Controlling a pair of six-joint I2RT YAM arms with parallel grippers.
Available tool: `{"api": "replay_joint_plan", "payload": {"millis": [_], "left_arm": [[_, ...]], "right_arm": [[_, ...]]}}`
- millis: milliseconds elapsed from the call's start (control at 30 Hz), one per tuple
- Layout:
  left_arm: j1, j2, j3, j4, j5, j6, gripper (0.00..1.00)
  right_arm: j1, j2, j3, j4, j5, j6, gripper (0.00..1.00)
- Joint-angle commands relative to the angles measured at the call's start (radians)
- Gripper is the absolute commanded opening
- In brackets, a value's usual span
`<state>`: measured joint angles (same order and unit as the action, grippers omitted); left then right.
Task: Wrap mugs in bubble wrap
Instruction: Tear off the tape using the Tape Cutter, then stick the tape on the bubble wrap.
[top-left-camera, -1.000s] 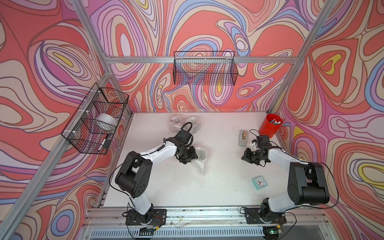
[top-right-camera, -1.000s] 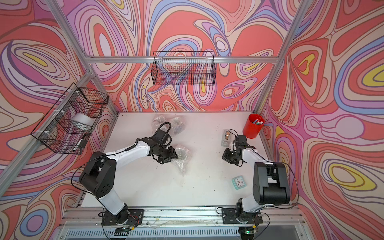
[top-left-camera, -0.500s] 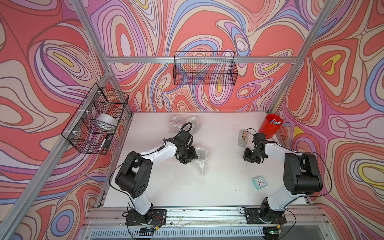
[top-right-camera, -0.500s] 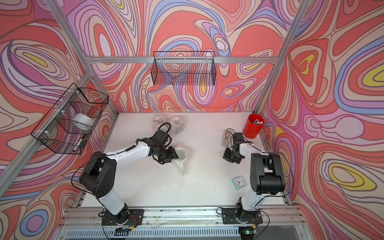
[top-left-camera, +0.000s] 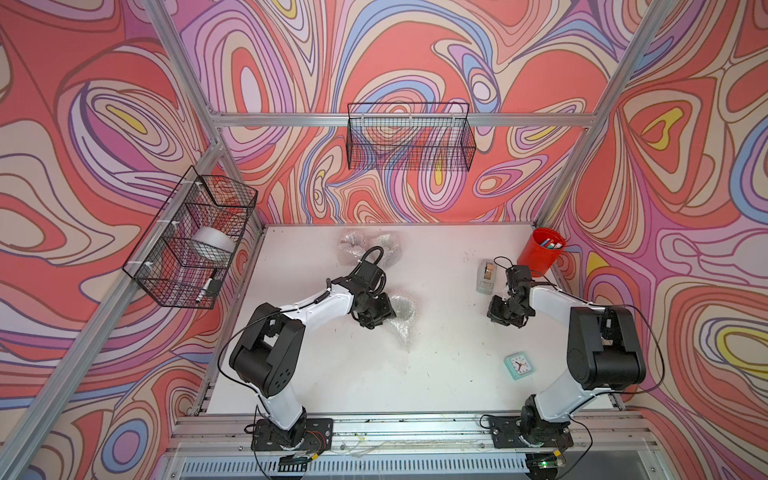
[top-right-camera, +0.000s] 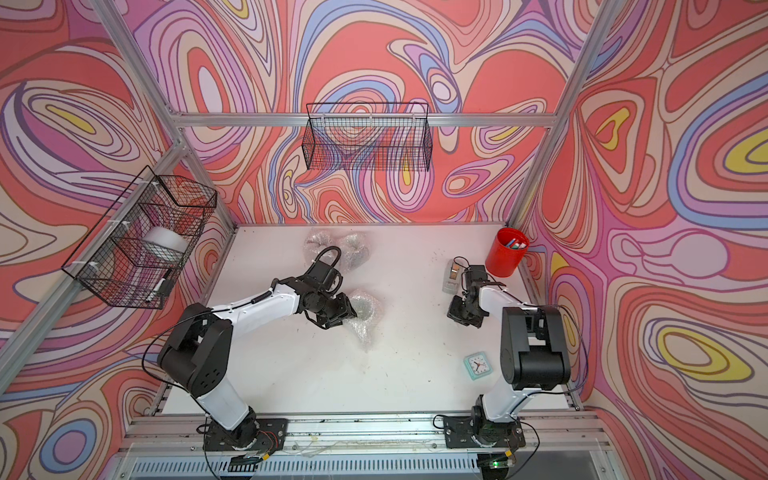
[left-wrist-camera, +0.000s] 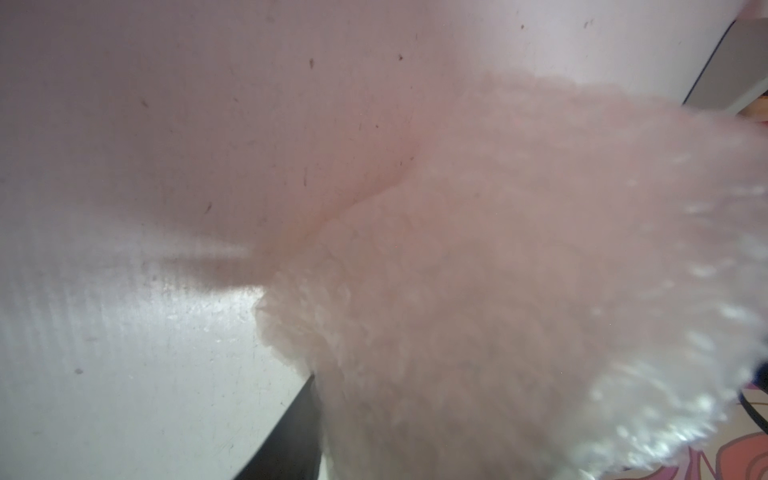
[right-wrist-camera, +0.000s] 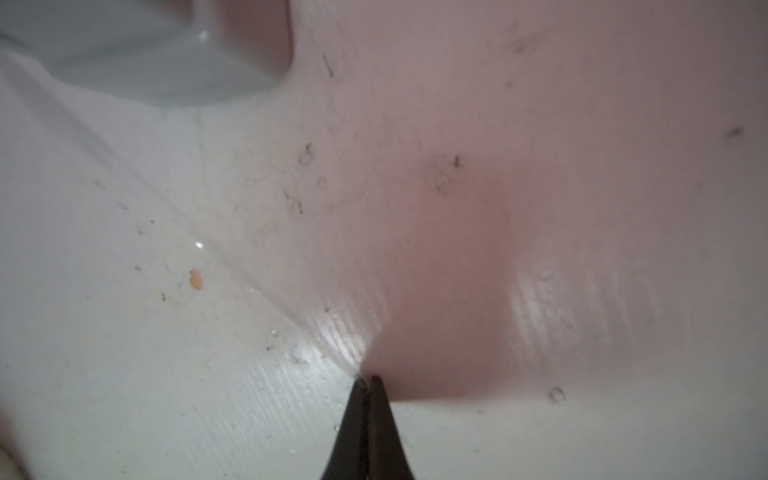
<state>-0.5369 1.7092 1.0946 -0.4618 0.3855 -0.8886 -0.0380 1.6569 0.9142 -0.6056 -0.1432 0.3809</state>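
Observation:
My left gripper is shut on a crumpled bubble wrap bundle lying mid-table; a loose tail of wrap trails toward the front. In the left wrist view the wrap fills the frame beside one dark finger. Two more wrapped bundles lie at the back. No mug shows bare; the wrap hides what is inside. My right gripper points down at the table, its tips pressed together on the end of a thin clear tape strip running from the dispenser.
A grey tape dispenser lies just behind my right gripper, with a red pen cup in the back right corner. A small mint clock lies front right. Wire baskets hang on the back wall and the left wall.
The right arm's elbow has swung inward while its gripper stays near the same spot. The left gripper still holds the bundle in place.

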Motion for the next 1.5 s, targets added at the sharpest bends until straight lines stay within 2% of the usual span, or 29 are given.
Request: {"api": "replay_joint_plan", "payload": {"millis": [0,333,433,533,600,700,767,867,967,1167,1467], "left_arm": [[-0.016,0.021,-0.045,-0.061,-0.033,-0.015,0.49],[-0.017,0.034,-0.039,-0.061,-0.033,-0.019,0.49],[-0.018,0.039,-0.030,-0.069,-0.033,-0.020,0.49],[-0.021,0.037,-0.036,-0.064,-0.034,-0.045,0.49],[-0.028,0.023,-0.057,-0.038,-0.030,-0.086,0.49],[-0.041,-0.010,-0.130,0.053,-0.020,-0.200,0.49],[-0.049,-0.029,-0.196,0.153,0.007,-0.296,0.49],[-0.068,-0.049,-0.236,0.222,-0.001,-0.373,0.50],[-0.084,-0.049,-0.221,0.217,-0.019,-0.398,0.51],[-0.094,-0.058,-0.224,0.226,-0.031,-0.423,0.54],[-0.094,-0.054,-0.214,0.221,-0.031,-0.426,0.54]], "right_arm": [[0.003,0.002,-0.049,-0.155,0.051,0.015,0.00],[0.003,-0.011,-0.066,-0.190,0.092,0.062,0.00],[0.003,-0.068,-0.068,-0.182,0.083,0.056,0.00],[0.014,-0.208,-0.039,-0.163,-0.035,0.039,0.00],[0.026,-0.292,-0.004,-0.136,-0.161,0.052,0.00],[0.033,-0.357,0.029,-0.017,-0.423,0.155,0.00],[0.063,-0.354,0.051,0.071,-0.524,0.252,0.00],[0.162,-0.305,0.126,0.119,-0.552,0.320,0.00],[0.269,-0.239,0.200,0.188,-0.559,0.374,0.00],[0.420,-0.113,0.306,0.296,-0.570,0.436,0.00],[0.508,-0.063,0.319,0.301,-0.543,0.444,0.00]]}}
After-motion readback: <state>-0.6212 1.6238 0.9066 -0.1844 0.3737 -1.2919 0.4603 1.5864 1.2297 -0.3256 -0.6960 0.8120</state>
